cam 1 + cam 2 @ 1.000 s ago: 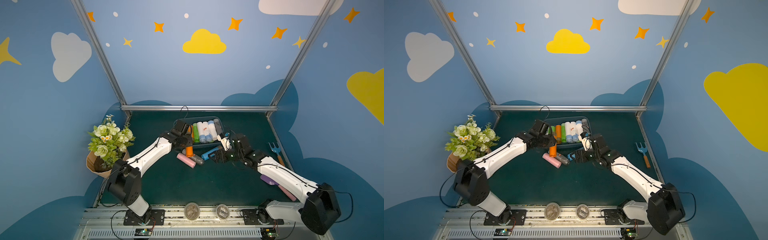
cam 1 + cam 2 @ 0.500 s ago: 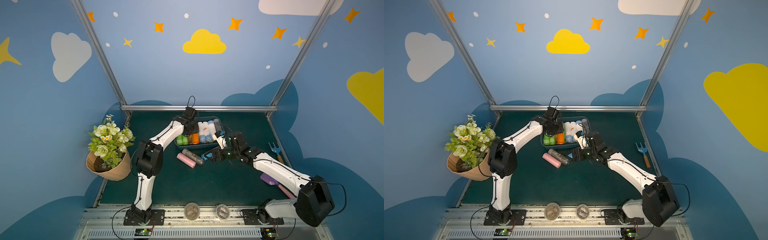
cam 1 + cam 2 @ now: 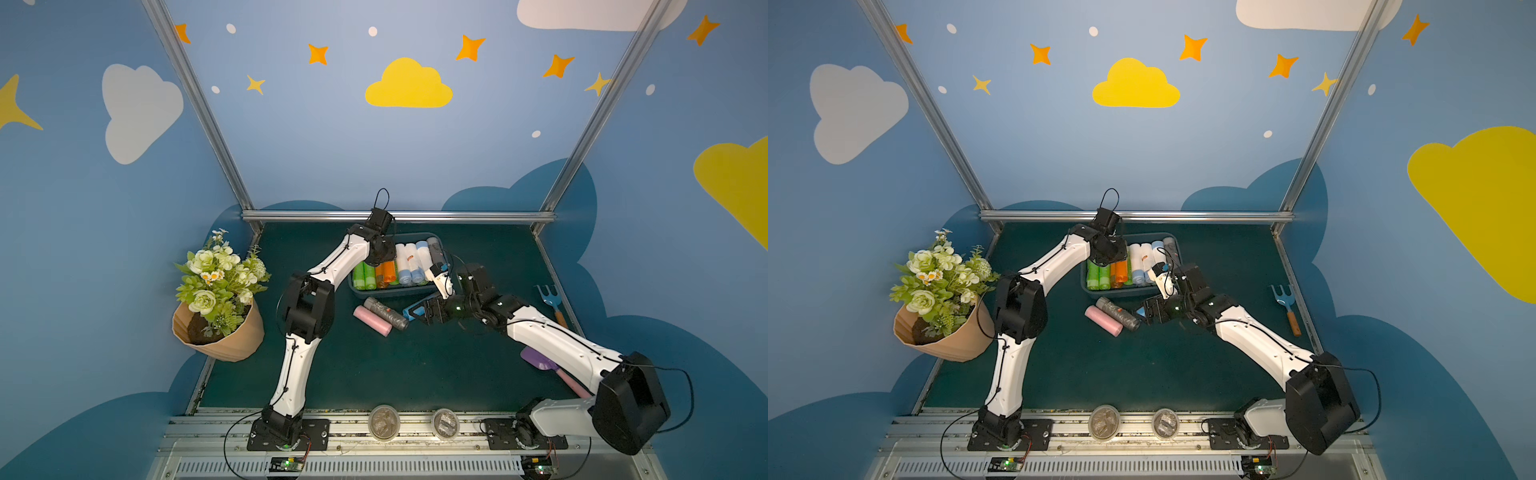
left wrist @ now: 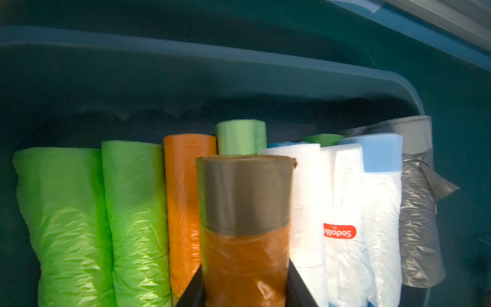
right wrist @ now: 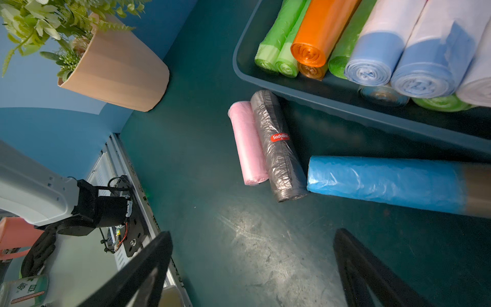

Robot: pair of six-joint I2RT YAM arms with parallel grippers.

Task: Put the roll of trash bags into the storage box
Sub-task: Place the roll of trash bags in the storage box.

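Note:
The storage box [image 3: 390, 294] is a blue-grey tub at the back of the table, holding several rolls in green, orange, white-and-blue and grey. My left gripper [image 4: 245, 292] is shut on an orange roll of trash bags [image 4: 244, 226] with a grey end band. It holds the roll inside the box's outline, over the gap between an orange roll and a white one. In a top view this gripper [image 3: 381, 261] is over the box's left half. My right gripper [image 5: 252, 268] stands open and empty above the table. A blue roll [image 5: 385, 183] lies just beyond its fingertips.
A pink roll [image 3: 372, 321] and a grey roll [image 3: 386, 313] lie side by side in front of the box. A tilted flower pot [image 3: 220, 328] is at the left. A garden fork [image 3: 550, 299] and a purple spatula [image 3: 540, 361] lie at the right. Two round dishes [image 3: 384, 422] sit on the front rail.
My left arm carried the orange roll from above the table in front of the box back and down over the box. It has moved slowly there for the last half second. The right gripper barely moved.

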